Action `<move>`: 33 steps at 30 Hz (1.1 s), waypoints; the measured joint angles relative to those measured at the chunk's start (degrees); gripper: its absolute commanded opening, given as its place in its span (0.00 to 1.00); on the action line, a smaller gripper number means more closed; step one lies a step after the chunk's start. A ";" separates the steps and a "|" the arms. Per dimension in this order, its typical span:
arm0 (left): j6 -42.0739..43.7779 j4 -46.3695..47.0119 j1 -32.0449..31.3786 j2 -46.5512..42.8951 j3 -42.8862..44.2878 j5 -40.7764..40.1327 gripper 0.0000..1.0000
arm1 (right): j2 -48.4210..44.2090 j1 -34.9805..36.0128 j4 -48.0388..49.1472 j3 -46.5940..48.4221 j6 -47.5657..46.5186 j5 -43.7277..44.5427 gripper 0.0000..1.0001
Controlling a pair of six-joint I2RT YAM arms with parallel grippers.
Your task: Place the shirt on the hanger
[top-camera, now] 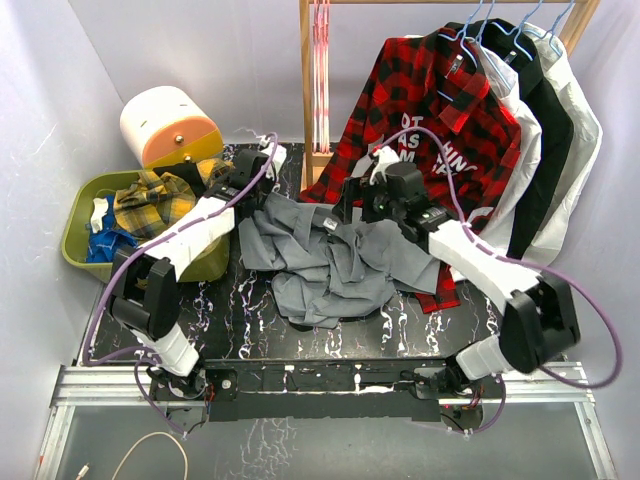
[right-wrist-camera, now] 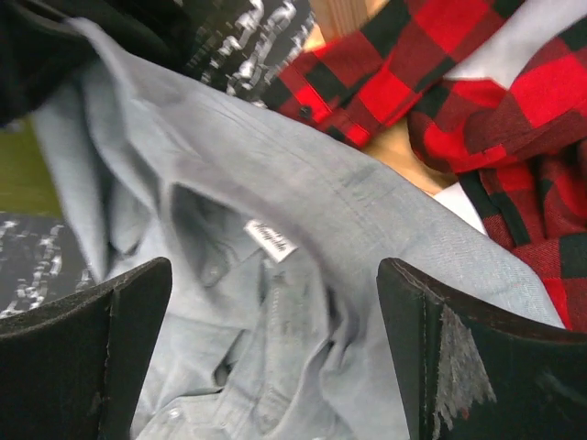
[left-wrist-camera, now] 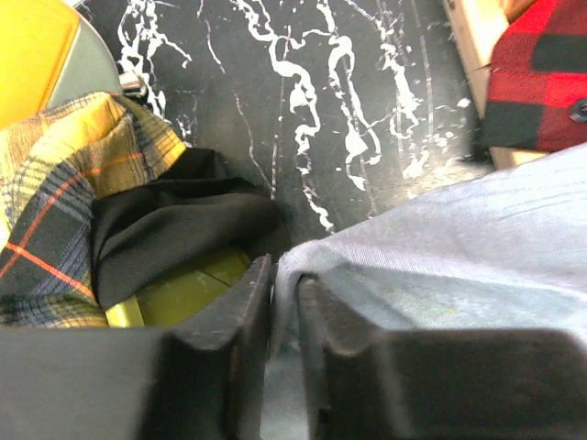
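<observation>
The grey shirt (top-camera: 320,260) lies crumpled on the black marbled table (top-camera: 230,320). My left gripper (top-camera: 258,190) is at the shirt's far left corner, shut on a fold of the grey cloth (left-wrist-camera: 440,247); its own point is (left-wrist-camera: 284,284). My right gripper (top-camera: 345,215) is open just above the shirt's collar, with the white neck label (right-wrist-camera: 271,241) and the grey shirt (right-wrist-camera: 303,183) between its jaws (right-wrist-camera: 275,275). The pink hanger (top-camera: 320,70) hangs edge-on from the wooden rack at the back.
A green bin (top-camera: 85,255) with the yellow plaid shirt (top-camera: 150,200) stands at the left. A cream and orange round container (top-camera: 165,125) is behind it. The wooden rack (top-camera: 307,100) holds a red-black plaid shirt (top-camera: 420,90) and black and white garments on light blue hangers.
</observation>
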 measured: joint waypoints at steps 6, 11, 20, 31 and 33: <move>-2.82 -8.44 -0.02 0.00 5.88 4.15 0.78 | -13.53 0.17 2.38 -2.97 3.26 -2.19 0.95; -4.09 -16.98 0.57 -1.20 7.13 7.37 0.80 | -20.76 1.29 2.89 -2.54 6.38 -4.98 0.79; -3.89 -25.11 2.93 -14.40 9.51 13.09 0.79 | -8.17 1.88 -3.74 28.04 4.57 3.37 0.39; -2.38 -30.93 17.86 -24.20 6.38 31.54 0.87 | 14.93 0.66 -10.64 54.99 2.23 8.02 0.37; -2.01 -31.43 20.98 -25.66 4.42 32.72 0.87 | 16.13 0.66 -11.80 55.41 2.10 8.74 0.37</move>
